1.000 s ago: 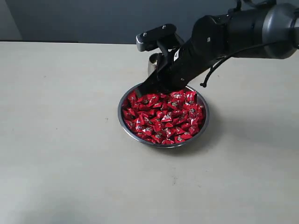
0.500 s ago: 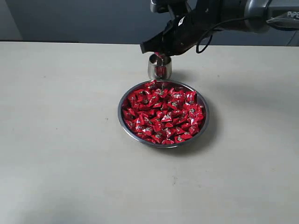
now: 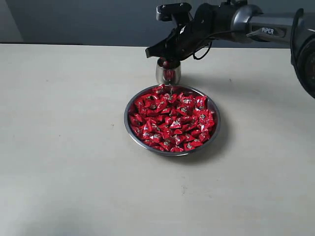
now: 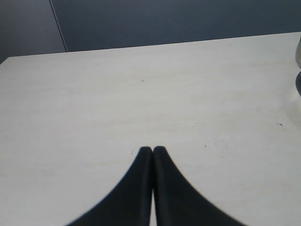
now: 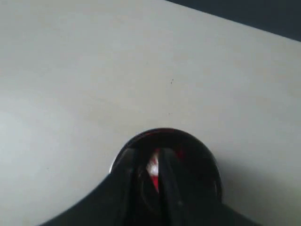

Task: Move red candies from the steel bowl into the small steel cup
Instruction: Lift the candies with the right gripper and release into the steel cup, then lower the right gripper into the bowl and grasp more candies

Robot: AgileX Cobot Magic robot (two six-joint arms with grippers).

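Note:
The steel bowl (image 3: pixel 126 121) sits mid-table, heaped with red candies (image 3: pixel 172 123). Just behind it stands the small steel cup (image 3: pixel 168 74), showing red inside. My right gripper (image 3: pixel 167 60) hovers right over the cup's mouth, opening to let go of a red candy (image 5: pixel 153 167). In the right wrist view the dark fingers (image 5: pixel 170 169) hang inside the round cup rim (image 5: pixel 200 142), with the candy between them. My left gripper (image 4: pixel 153 149) is shut and empty over bare table; it does not appear in the exterior view.
The pale tabletop (image 3: pixel 64 147) stretches wide to the left and front of the bowl. A dark wall runs along the table's far edge (image 3: pixel 74 45). The right arm (image 3: pixel 256 22) reaches in from the upper right.
My right gripper has lifted out of the bowl's far side and travelled back to the cup, then settled lower over its mouth. The bowl and cup have stayed put.

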